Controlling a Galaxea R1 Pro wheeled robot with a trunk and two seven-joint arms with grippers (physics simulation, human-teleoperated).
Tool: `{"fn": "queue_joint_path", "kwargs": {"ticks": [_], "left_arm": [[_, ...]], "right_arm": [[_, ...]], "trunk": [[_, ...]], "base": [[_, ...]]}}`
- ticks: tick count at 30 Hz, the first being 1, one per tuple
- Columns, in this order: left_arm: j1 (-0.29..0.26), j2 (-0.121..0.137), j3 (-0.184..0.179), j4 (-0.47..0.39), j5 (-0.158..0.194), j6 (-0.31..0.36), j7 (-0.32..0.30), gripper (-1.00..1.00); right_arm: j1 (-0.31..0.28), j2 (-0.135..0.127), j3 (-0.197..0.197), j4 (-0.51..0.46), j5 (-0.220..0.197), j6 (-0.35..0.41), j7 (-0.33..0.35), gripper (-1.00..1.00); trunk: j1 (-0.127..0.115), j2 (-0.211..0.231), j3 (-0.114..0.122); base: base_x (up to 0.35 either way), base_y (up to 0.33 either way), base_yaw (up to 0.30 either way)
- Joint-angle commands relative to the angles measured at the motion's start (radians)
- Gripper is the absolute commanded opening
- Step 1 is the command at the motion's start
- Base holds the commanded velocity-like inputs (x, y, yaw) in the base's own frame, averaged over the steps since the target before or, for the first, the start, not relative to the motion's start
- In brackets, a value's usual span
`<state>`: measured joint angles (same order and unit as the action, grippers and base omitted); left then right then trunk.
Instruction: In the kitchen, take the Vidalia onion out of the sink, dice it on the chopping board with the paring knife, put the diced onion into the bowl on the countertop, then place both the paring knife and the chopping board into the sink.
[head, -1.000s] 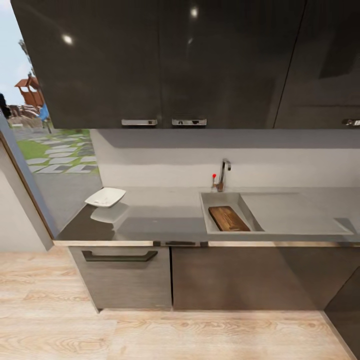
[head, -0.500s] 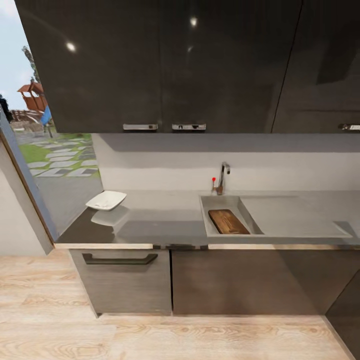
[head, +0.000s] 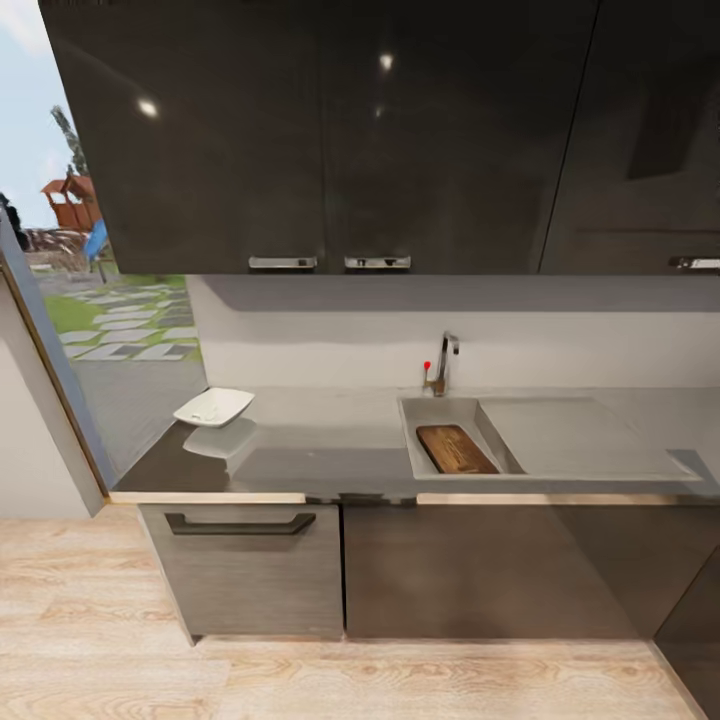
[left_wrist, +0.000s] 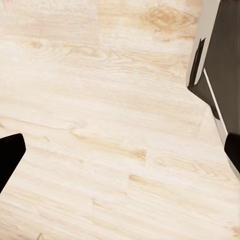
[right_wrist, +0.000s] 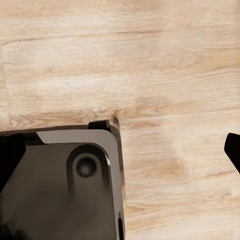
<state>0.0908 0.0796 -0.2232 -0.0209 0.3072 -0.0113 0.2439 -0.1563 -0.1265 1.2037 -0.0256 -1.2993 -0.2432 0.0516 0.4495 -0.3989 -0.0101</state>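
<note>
The chopping board (head: 456, 449) is a dark-brown wooden rectangle with rounded corners and visible grain, lying flat in the basin of the sink (head: 440, 412), close to the basin's right wall. A chrome faucet (head: 441, 362) with a small red-tipped lever stands behind the basin. The paring knife cannot be made out; if it is in the basin, it is too small to tell.

The bowl (head: 214, 406) is a shallow white dish with rounded corners and upturned edges, sitting near the left end of the grey countertop (head: 320, 440), well apart from the sink; its pale reflection shows on the glossy metal just in front of it. Whether it holds anything is unclear.

The head view takes in the dark upper cabinets (head: 330, 130), the lower cabinets with a dark drawer handle (head: 240, 523), and light wooden floor (head: 100, 650).

The left wrist view looks down at the floor planks with a dark corner of the robot's base at one edge; the left gripper (left_wrist: 120, 150) has its two dark fingertips at opposite edges of the picture, spread wide with nothing between them. The right wrist view shows floor and a dark grey rounded part of the robot's base (right_wrist: 65, 185); the right gripper (right_wrist: 120, 152) is likewise spread wide and empty. Both grippers hang over the floor, well away from the board in the sink.
</note>
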Motion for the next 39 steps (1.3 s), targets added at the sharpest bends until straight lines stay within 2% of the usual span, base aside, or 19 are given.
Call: {"fn": "queue_joint_path", "kwargs": {"ticks": [1,8,18,39], "left_arm": [[0.001,0.000,-0.008,-0.002,0.010,-0.001,0.003,1.00],[0.000,0.000,-0.008,-0.002,0.010,-0.001,0.003,1.00],[0.000,0.000,-0.008,-0.002,0.010,-0.001,0.003,1.00],[0.001,0.000,-0.008,-0.002,0.010,-0.001,0.003,1.00]], "right_arm": [[0.000,0.000,0.005,0.000,-0.011,-0.002,0.005,1.00],[0.000,0.000,0.005,0.000,-0.011,-0.004,0.008,1.00],[0.000,0.005,0.006,-0.002,-0.011,-0.008,0.010,1.00],[0.000,-0.002,0.010,-0.002,-0.003,-0.011,0.010,1.00]], "trunk": [[0.001,-0.001,0.001],[0.001,-0.001,0.008],[0.001,-0.001,0.008],[0.001,-0.001,0.008]], "base": [[0.000,0.000,0.000],[0.000,0.000,0.000],[0.000,0.000,0.000],[0.000,0.000,0.000]]}}
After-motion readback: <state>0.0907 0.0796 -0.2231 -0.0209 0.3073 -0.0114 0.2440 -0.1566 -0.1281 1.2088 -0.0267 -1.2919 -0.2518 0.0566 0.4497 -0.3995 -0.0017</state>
